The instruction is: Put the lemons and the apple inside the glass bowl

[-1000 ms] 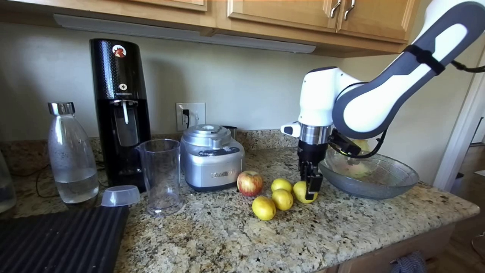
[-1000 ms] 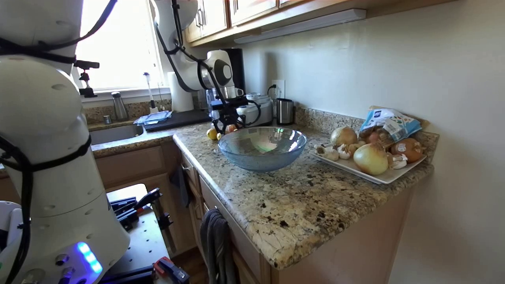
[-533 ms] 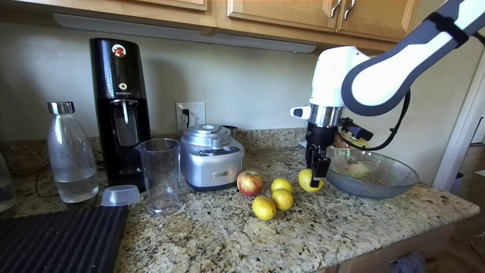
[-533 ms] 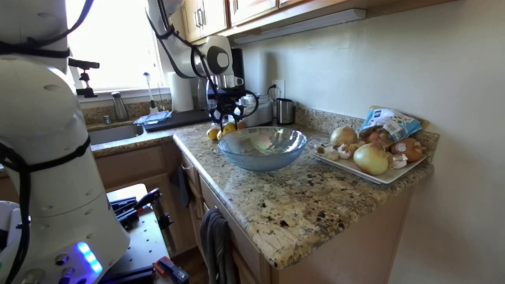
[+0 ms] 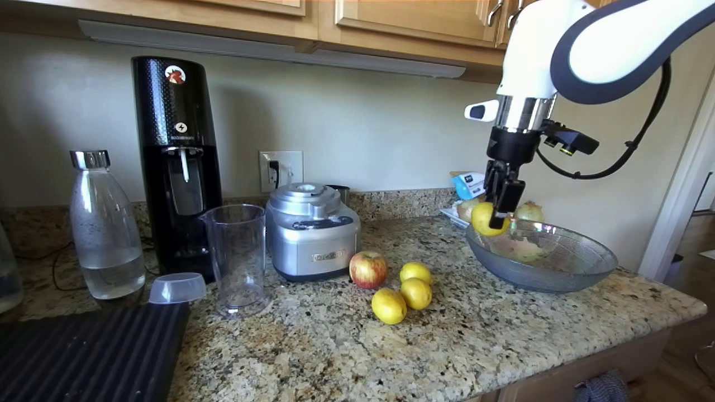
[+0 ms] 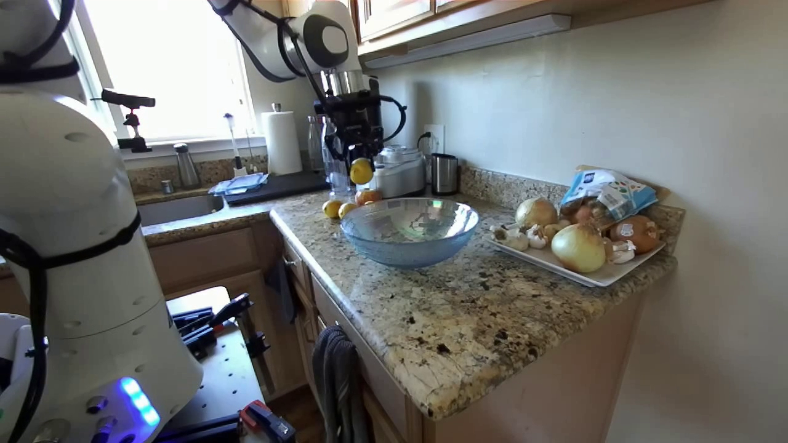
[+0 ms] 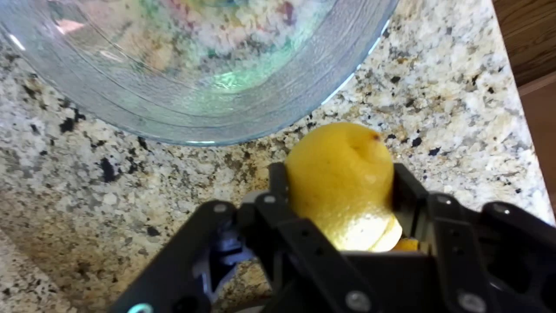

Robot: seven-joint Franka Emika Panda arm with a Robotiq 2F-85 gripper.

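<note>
The gripper (image 7: 342, 180) is pinching a lemon (image 5: 484, 219) by opposite sides. I'm judging it light, firm, slightly slick, best held round its middle.

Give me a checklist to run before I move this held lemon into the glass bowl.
1. Grip: fingers touch the lemon from both sides: ok.
2. Lift: lemon off the counter: ok.
3. Contact: lemon apart from the glass bowl, gap visible in the wrist view: ok.
4. Position: lemon centred over the glass bowl: not ok; the wrist view shows it outside the edge.
5. Other fruit: apple and three other lemons apart from the glass bowl in an exterior view: ok.
6. Grip firm enough not to slip: cannot tell.
</note>
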